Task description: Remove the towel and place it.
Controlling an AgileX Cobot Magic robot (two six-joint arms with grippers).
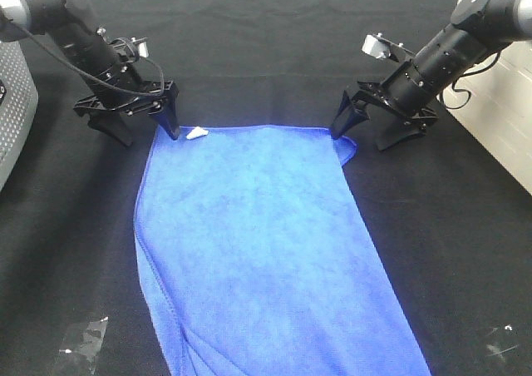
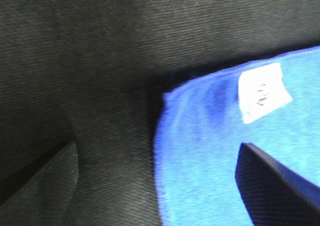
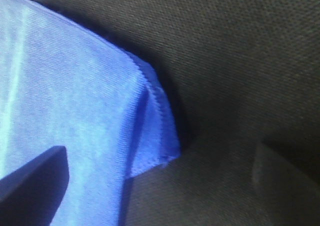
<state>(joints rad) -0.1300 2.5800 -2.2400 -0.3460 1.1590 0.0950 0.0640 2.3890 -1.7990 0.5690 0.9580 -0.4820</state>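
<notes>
Royal-blue towel (image 1: 266, 243) spread nearly flat on a black cloth (image 1: 266, 51).
It is a large rectangle with stitched edges, lying lengthwise toward the high camera, its near end cut off by that view's edge. A small white tag (image 1: 197, 132) sits at its far left corner. The far right corner (image 1: 347, 149) curls up slightly, and a crease runs along the near left side.

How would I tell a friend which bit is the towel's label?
Find the blue towel spread on the black cloth. Follow it to the far corner beside the left gripper. The tag lies there, a small white slip, the only white on the blue.
</notes>
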